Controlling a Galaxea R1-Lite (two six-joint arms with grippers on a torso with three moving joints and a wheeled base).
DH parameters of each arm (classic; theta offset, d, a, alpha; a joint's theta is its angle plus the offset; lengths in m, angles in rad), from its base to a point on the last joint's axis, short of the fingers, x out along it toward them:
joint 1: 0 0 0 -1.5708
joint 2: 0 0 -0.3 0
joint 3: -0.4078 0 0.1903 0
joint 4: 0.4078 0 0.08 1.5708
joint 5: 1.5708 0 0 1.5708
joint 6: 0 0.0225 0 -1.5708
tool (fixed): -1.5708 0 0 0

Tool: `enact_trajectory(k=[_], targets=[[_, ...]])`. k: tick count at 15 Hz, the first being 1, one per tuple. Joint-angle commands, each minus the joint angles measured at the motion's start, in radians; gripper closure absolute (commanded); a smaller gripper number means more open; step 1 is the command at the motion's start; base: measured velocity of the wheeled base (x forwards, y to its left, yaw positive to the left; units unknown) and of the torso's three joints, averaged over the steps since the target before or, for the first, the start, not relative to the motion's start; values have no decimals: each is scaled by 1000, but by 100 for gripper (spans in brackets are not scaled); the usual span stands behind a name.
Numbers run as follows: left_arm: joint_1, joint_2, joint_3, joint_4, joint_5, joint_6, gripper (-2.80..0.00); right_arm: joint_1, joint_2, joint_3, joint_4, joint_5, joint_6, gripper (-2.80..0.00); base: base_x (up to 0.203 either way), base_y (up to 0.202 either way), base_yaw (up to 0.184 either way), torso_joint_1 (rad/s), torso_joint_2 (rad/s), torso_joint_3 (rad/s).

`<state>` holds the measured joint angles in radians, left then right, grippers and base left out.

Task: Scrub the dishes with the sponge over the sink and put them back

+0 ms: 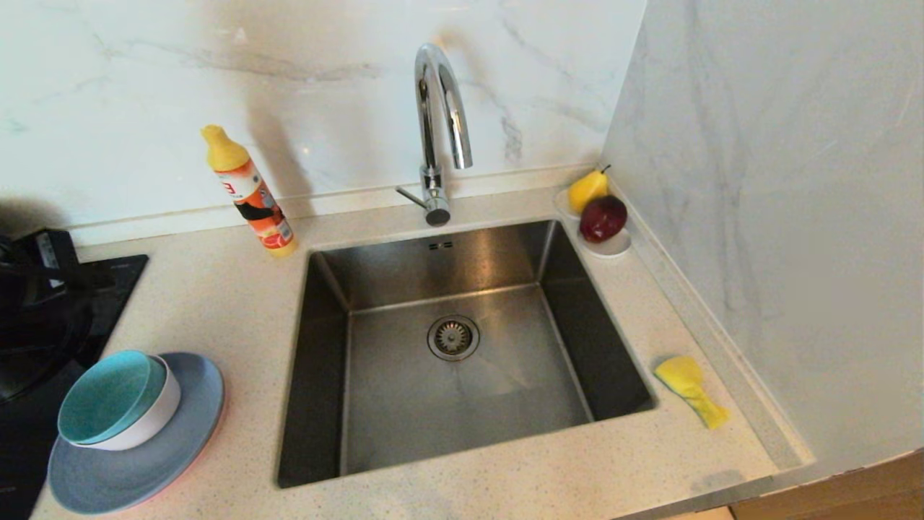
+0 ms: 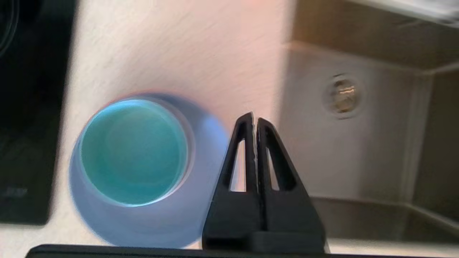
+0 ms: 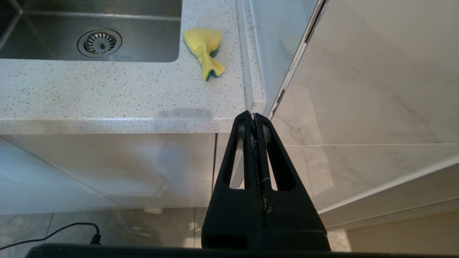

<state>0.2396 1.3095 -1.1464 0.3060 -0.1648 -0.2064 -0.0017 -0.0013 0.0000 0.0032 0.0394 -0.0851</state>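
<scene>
Hovering above the counter (image 1: 216, 303) between dish stack and sink (image 1: 462, 347), left gripper (image 2: 254, 120) with fingers pressed together, holding nothing. Seen in the left wrist view: teal bowl (image 2: 132, 152) close beside the fingertips, apart from them, nested over the blue plate (image 2: 154, 225); sink drain (image 2: 342, 95) on the fingertips' other side. Stacked at 8 o'clock of the sink in the head view: teal bowl (image 1: 108, 396) tilted inside a white bowl (image 1: 148, 422), both on the blue plate (image 1: 137, 462), with a thin pink edge showing under that plate's rim. Lying at 4 o'clock of the sink, on the counter strip near the right wall: sponge (image 1: 689, 390), yellow, crumpled and pinched at one end, a green side showing in the right wrist view (image 3: 205, 50). Parked low in front of the cabinet, well apart from the sponge: right gripper (image 3: 254, 120), fingers closed on nothing. Standing around: faucet (image 1: 440, 130) at 12 o'clock of the sink, spout arched over the basin; orange bottle (image 1: 249, 191) with yellow cap at 11 o'clock, leaning; saucer (image 1: 610, 245) at 2 o'clock bearing a pear (image 1: 586, 189) and a dark red apple (image 1: 603, 218); black cooktop (image 1: 43, 325) at 9 o'clock, beyond the dishes. Lying bare inside the sink: only the strainer drain (image 1: 453, 336).
</scene>
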Motion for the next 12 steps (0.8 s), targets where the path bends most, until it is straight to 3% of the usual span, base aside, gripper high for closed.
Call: enact_trajectory(k=[1, 4, 6, 10, 12], targets=[[-9, -125, -15, 0, -75, 0, 0, 0, 0, 0, 0, 0, -1, 0, 0, 0, 0, 0, 0, 0], [-12, -260, 8, 0, -184, 41, 0, 0, 0, 0, 0, 0, -1, 0, 0, 0, 0, 0, 0, 0], [-13, -372, 48, 5, -209, 81, 0, 0, 0, 0, 0, 0, -1, 0, 0, 0, 0, 0, 0, 0], [-16, -688, 181, 32, -220, 170, 0, 0, 0, 0, 0, 0, -1, 0, 0, 0, 0, 0, 0, 0], [-58, -843, 257, 84, -166, 218, 0, 0, 0, 0, 0, 0, -1, 0, 0, 0, 0, 0, 0, 0]])
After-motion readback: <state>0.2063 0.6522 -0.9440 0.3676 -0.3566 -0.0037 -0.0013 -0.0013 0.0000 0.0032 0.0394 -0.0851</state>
